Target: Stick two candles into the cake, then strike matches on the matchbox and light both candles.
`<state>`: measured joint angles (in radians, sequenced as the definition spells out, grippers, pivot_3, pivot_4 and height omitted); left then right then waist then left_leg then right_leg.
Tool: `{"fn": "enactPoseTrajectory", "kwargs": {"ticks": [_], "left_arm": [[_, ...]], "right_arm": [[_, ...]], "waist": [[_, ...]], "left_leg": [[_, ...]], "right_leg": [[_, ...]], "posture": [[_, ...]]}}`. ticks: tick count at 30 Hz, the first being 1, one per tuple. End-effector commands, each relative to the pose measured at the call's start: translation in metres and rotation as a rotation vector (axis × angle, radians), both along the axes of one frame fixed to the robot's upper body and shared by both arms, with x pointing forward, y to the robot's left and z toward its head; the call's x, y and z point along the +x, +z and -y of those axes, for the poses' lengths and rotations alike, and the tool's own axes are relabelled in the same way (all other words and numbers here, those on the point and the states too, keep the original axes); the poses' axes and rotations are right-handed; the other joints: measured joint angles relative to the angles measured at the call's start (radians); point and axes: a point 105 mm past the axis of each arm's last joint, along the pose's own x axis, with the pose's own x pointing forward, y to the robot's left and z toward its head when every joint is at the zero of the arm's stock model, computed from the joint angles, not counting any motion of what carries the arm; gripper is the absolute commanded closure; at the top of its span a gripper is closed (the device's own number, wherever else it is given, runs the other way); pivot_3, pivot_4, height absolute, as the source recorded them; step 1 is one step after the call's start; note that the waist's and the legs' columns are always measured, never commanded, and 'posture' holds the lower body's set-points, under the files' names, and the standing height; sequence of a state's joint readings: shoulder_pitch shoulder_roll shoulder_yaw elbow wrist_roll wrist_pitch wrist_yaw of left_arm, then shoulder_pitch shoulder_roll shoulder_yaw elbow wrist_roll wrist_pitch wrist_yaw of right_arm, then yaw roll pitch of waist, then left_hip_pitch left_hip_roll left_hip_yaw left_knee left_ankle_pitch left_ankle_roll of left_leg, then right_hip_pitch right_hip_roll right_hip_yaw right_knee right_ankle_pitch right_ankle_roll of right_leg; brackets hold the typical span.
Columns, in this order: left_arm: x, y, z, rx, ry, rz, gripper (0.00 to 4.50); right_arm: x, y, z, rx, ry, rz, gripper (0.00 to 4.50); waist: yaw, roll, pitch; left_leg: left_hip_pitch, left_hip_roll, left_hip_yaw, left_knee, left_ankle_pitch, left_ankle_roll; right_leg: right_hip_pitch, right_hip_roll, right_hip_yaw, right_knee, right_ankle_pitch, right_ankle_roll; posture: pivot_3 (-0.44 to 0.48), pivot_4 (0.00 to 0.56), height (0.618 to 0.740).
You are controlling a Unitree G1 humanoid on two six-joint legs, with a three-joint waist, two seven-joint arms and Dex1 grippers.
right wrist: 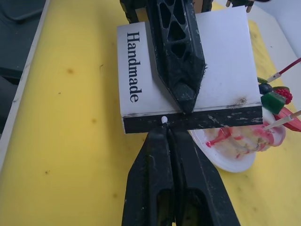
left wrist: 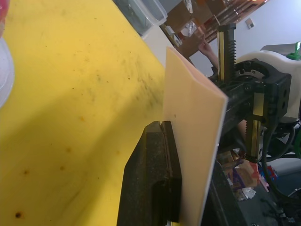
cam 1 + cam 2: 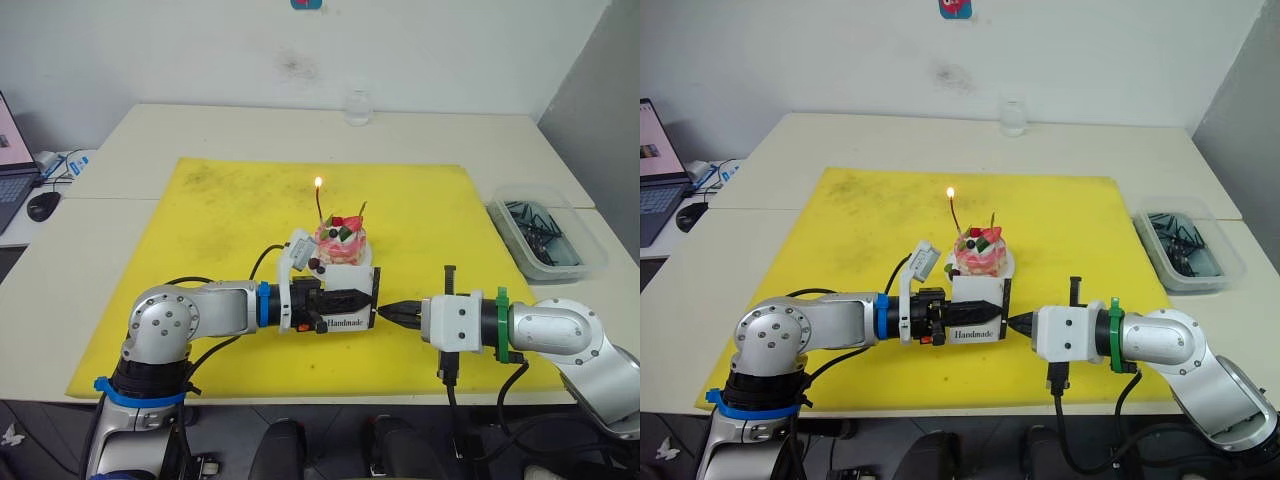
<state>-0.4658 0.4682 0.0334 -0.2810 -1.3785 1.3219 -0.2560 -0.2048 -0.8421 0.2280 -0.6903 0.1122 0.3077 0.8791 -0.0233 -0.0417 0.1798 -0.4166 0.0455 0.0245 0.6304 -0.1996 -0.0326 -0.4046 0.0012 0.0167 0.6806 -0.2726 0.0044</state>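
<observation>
The cake (image 3: 340,243) sits on its small white plate in the middle of the yellow mat (image 3: 220,220). Two candles stand in it: the left one (image 3: 320,205) burns with a small flame, the right one (image 3: 361,210) shows no flame. Just in front of the cake, my left gripper (image 3: 362,300) is shut on the white "Handmade" matchbox (image 1: 141,75), held on edge. My right gripper (image 3: 386,312) is shut on a match. Its pale head (image 1: 163,119) touches the matchbox's black striking strip (image 1: 221,118).
A clear plastic bin (image 3: 548,236) holding dark items stands at the right, off the mat. A glass (image 3: 358,107) is at the table's far edge. A laptop (image 3: 8,170) and mouse (image 3: 43,205) lie far left.
</observation>
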Motion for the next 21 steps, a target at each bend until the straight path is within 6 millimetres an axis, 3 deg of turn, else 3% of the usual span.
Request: {"fn": "enactPoseTrajectory", "kwargs": {"ticks": [1,21], "left_arm": [[-0.0025,0.0101,0.0016,-0.038,-0.009,0.03,4.5],[-0.006,0.0128,0.0108,-0.118,0.0,-0.006,4.5]], "right_arm": [[-0.0013,0.0017,-0.0026,-0.004,0.025,0.031,4.47],[0.0012,-0.0056,-0.0102,-0.001,0.031,0.038,4.47]], "waist": [[0.0,0.0,0.0],[0.0,0.0,0.0]], "left_leg": [[0.0,0.0,0.0,0.0,0.0,0.0],[0.0,0.0,0.0,0.0,0.0,0.0]], "right_leg": [[0.0,0.0,0.0,0.0,0.0,0.0],[0.0,0.0,0.0,0.0,0.0,0.0]], "posture": [[0.0,0.15,0.74],[0.0,0.15,0.74]]}}
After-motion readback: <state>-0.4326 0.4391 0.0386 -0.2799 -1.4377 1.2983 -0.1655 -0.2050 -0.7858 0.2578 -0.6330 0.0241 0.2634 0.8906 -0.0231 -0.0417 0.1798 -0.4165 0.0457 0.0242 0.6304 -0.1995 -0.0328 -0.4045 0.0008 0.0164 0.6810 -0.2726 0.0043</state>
